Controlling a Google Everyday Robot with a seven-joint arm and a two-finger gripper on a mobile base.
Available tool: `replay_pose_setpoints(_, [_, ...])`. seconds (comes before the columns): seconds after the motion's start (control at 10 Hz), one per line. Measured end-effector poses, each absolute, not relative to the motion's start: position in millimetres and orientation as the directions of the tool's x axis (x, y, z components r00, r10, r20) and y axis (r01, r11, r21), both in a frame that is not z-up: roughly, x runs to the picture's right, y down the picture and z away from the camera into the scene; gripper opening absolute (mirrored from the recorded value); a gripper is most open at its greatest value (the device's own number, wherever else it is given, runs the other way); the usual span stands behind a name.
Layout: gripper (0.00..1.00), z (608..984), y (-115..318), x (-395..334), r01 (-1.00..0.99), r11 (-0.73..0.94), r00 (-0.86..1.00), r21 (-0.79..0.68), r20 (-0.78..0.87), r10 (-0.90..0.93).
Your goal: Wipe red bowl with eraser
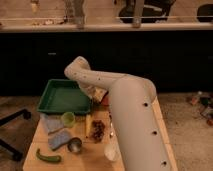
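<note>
The red bowl [104, 99] is showing only as a small red sliver at the back of the table [31, 159], just right of the green tray [64, 96] and tucked under the white arm [125, 105]. The gripper [98, 94] is sitting right beside that sliver, reaching down from the elbow; its fingers are clenched, and something pale is showing at them, possibly the eraser, though I cannot tell. The bowl is lying just right of and below the fingers, so the wiping stroke looks short. The tray's wall is crowding the left side, while the arm is hiding whatever room lies to the right.
</note>
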State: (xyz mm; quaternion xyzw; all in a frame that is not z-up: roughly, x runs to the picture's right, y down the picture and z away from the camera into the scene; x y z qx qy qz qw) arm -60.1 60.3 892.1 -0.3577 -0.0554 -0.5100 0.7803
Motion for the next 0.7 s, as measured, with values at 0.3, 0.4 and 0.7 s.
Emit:
replay_pose_setpoints(0.3, [0.00,891.3,71.7,-29.6,0.816,0.235,0.503,-0.528,0.449,-0.739])
replay_pose_setpoints(0.4, [0.00,891.8,71.9,-20.6,0.809,0.241,0.513,-0.536,0.445,-0.734])
replay_pose_setpoints(0.7, [0.00,896.3,62.9,5.6,0.789,0.253,0.534,-0.560,0.423,-0.732])
